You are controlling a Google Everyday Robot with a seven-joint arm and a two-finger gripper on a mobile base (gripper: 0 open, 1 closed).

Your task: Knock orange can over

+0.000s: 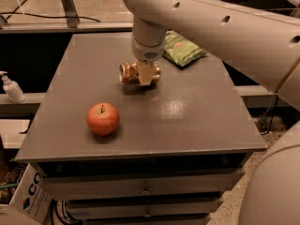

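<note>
Camera view: the pincer [146, 75] hangs straight down from the arm over the middle of the counter [197, 121], opening around the orange can [130, 72]. One pale finger crosses the can's near side. The can lies on its side with its silver top facing left, low over its own shadow; whether it touches the surface is unclear. The apple [102, 118] sits well apart toward the front, and the green snack bag [183, 50] lies behind. To finish well, settle the can down, part the fingers slowly and lift straight up, so it doesn't roll.
</note>
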